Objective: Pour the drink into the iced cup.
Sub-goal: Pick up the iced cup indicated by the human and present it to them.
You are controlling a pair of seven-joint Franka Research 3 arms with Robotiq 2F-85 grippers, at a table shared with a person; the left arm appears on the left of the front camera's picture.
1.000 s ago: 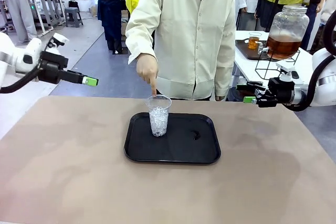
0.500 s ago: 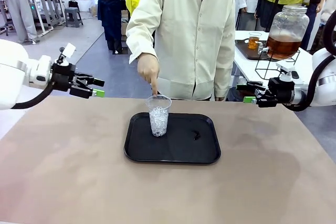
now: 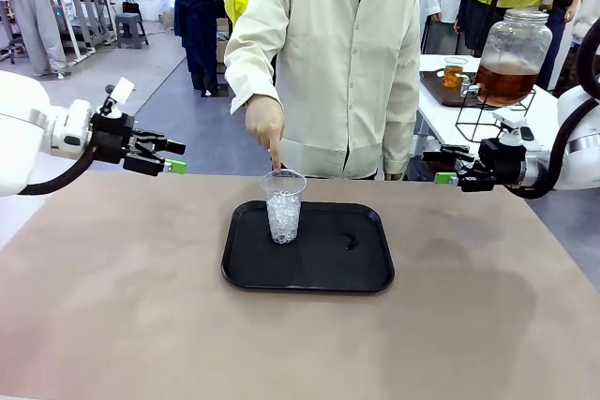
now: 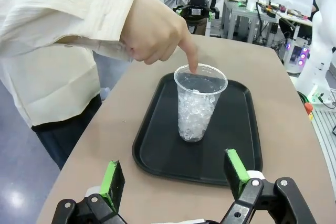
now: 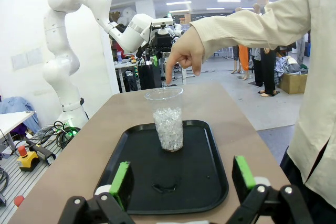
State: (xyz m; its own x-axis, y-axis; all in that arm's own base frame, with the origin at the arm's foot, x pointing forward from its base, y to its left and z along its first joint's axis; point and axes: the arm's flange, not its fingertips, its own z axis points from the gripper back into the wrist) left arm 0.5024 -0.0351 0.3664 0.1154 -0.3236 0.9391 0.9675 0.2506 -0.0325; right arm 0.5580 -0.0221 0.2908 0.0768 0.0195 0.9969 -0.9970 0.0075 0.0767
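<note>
Bearing tray (image 3: 323, 264) with iced cup (image 3: 282, 211): table (image 3: 112, 311)

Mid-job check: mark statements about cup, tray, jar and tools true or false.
1. The iced cup stands upright on the black tray. True.
2. The left tool is shut on the cup. False: it is open, apart from the cup.
3. The person's hand points a finger at the cup's rim. True.
4. The dispenser jar stands on the tray. False: it sits on a wire stand at far right.
5. The right tool is open. True.
</note>
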